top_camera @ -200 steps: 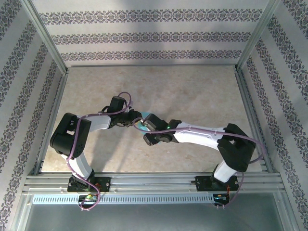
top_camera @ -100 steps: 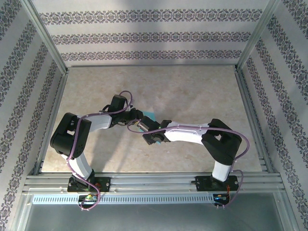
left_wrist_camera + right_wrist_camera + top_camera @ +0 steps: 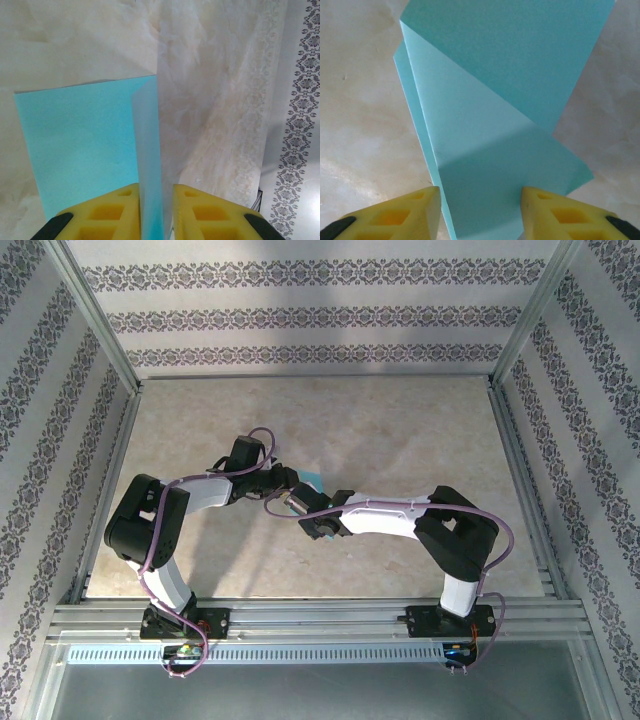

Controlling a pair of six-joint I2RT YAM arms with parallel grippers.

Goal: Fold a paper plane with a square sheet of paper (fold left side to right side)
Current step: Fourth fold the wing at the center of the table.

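The square sheet of paper (image 3: 313,480) lies partly folded at mid-bench. One flap stands up from its crease, its straight edge pinched between the fingers of the left gripper (image 3: 156,215). The right gripper (image 3: 480,210) has its fingers apart, straddling a diagonally folded layer, and bare bench (image 3: 400,430) stretches on every side to the metal frame rails (image 3: 515,470).

This is a robotics lab test cell, not a lived-in room. A bare silver aluminium extrusion frame (image 3: 103,330) boxes in a beige marble-look tabletop (image 3: 400,430). Its walls are panels of grey-and-white striped floral wallpaper (image 3: 310,315). A white-and-black left robot arm (image 3: 160,530) and its matching right arm (image 3: 400,515) are bolted to a silver aluminium rail (image 3: 320,618) beside a slotted grey cable duct (image 3: 300,652).
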